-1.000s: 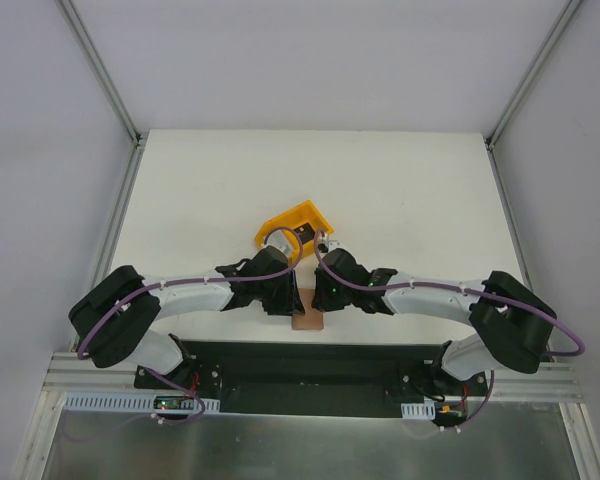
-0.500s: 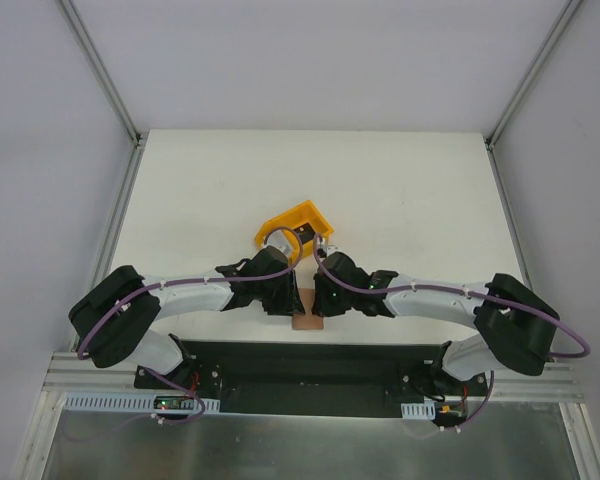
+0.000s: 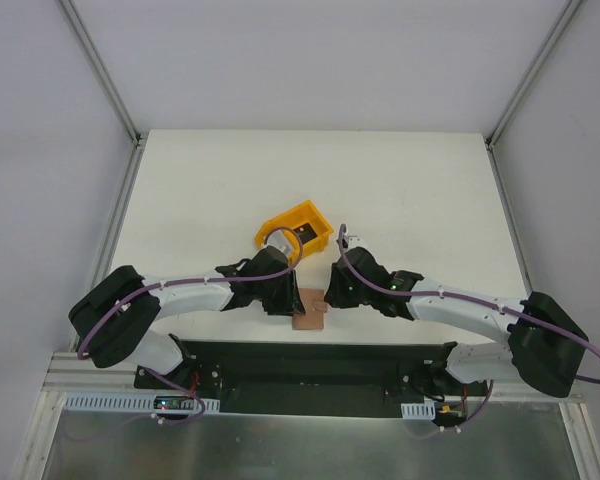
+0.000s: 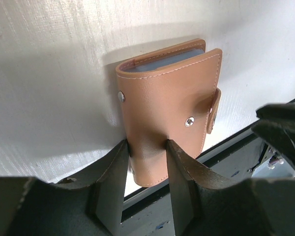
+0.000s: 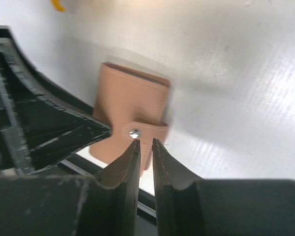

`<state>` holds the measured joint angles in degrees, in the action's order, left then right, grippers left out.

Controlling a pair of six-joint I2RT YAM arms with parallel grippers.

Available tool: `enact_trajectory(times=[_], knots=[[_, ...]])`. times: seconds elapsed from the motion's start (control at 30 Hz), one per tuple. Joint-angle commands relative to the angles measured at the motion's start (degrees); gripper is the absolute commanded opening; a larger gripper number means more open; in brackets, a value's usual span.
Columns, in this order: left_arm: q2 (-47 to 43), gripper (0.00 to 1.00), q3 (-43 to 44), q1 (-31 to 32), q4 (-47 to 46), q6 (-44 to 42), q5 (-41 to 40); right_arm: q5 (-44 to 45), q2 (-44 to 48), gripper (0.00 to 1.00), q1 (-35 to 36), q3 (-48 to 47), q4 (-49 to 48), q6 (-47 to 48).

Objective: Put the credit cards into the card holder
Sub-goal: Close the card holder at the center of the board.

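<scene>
Right arm has swung outward since a second ago. Its elbow is now farther from the yellow bin (image 3: pixel 310 212), and the right gripper (image 3: pixel 327 298) has slid off the top of the card holder (image 3: pixel 306 306) to the holder's outer edge, so more brown leather shows from above. Left arm unchanged.

Card holder sits on the near side of the yellow bin, at the desk (image 3: pixel 400 180) edge. It is folded shut and lies flat. Left gripper (image 4: pixel 147 147) is clamped on its lower part, with both fingers pressing the cover.

Grey-blue edges of the credit cards (image 4: pixel 172 58) show inside the fold. No loose cards are seen on the desk.

Right gripper jaws are narrow, with just a slit between them. Their tips are at the snap tab (image 5: pixel 146 133). That view is blurred, so cannot tell if they pinch the tab or merely touch it.

Judgement: cards look loaded, and the task is near its end. What remains is likely securing the tab, then letting go.
</scene>
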<state>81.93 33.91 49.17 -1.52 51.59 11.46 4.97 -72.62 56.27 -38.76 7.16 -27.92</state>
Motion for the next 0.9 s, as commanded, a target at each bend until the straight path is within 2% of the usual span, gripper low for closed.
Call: enact_trajectory(times=[0.0, 0.53, 0.57, 0.87], knots=[[-0.28, 0.36, -1.04, 0.49, 1.78, -1.58, -1.97, -0.13, 0.03, 0.19, -1.6, 1.85, -0.74, -1.08], [-0.1, 0.36, -1.04, 0.58, 1.78, -1.41, -1.8, -4.36, -7.53, 0.22, -1.78, -0.79, -5.84, 0.32], [-0.1, 0.36, -1.04, 0.49, 1.78, -1.23, -1.88, -6.27, -7.54, 0.22, -1.78, -0.79, -6.27, 0.41], [0.07, 0.36, -1.13, 0.58, 1.78, -1.14, -1.8, -5.67, -6.21, 0.23, -1.87, -1.05, -5.75, 1.03]])
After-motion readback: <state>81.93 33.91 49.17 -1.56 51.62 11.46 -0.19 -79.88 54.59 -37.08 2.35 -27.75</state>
